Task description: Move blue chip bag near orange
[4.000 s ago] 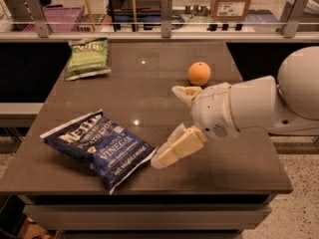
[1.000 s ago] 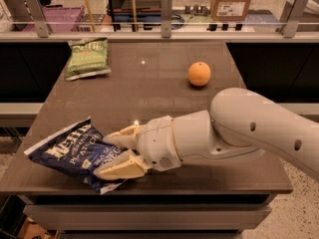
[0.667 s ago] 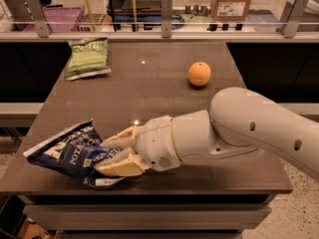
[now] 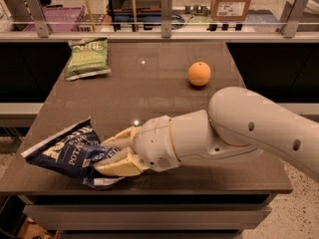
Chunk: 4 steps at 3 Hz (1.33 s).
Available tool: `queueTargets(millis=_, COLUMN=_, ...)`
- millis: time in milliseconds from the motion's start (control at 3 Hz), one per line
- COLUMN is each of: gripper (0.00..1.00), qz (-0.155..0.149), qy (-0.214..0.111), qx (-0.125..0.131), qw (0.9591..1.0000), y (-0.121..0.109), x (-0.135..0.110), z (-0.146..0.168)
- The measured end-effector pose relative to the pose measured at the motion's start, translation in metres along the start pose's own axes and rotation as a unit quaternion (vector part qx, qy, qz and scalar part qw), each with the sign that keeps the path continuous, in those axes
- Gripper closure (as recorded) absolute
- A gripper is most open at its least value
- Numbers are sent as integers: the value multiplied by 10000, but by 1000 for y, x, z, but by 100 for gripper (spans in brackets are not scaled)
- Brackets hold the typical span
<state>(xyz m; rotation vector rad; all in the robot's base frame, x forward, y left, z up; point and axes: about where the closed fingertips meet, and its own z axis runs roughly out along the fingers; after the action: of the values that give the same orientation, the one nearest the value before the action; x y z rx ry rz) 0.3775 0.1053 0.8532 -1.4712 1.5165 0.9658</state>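
Note:
The blue chip bag (image 4: 65, 153) lies crumpled at the front left corner of the brown table (image 4: 159, 93), its left end tilted up. My gripper (image 4: 107, 153) sits at the bag's right end with its cream fingers (image 4: 119, 167) closed on the bag's edge. The orange (image 4: 199, 73) rests at the back right of the table, far from the bag and the gripper. My white arm (image 4: 234, 128) reaches in from the right across the front of the table.
A green chip bag (image 4: 88, 58) lies at the back left of the table. A railing with metal posts (image 4: 166, 8) runs behind the table. The table's front edge lies just below the gripper.
The bag has crumpled further and its left end has lifted a little in my gripper's hold. The arm has moved left and down to the bag.

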Motion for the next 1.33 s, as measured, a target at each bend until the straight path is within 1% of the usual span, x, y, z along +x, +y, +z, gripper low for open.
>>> queueTargets(millis=333, gripper=100, qz=-6, qy=89, qx=-52, qw=9999, y=-7, x=-10, z=-10)
queueTargets(millis=667, gripper=100, qz=35, qy=152, qx=113, qw=9998, y=-21, x=-21, z=-32)
queueTargets(millis=1000, gripper=100, qz=1, qy=71, qx=319, qw=9995, y=-41, x=-28, z=-56)
queueTargets(millis=1333, gripper=100, qz=-38, qy=-106, qx=597, qw=9982, y=-67, x=-29, z=-76)
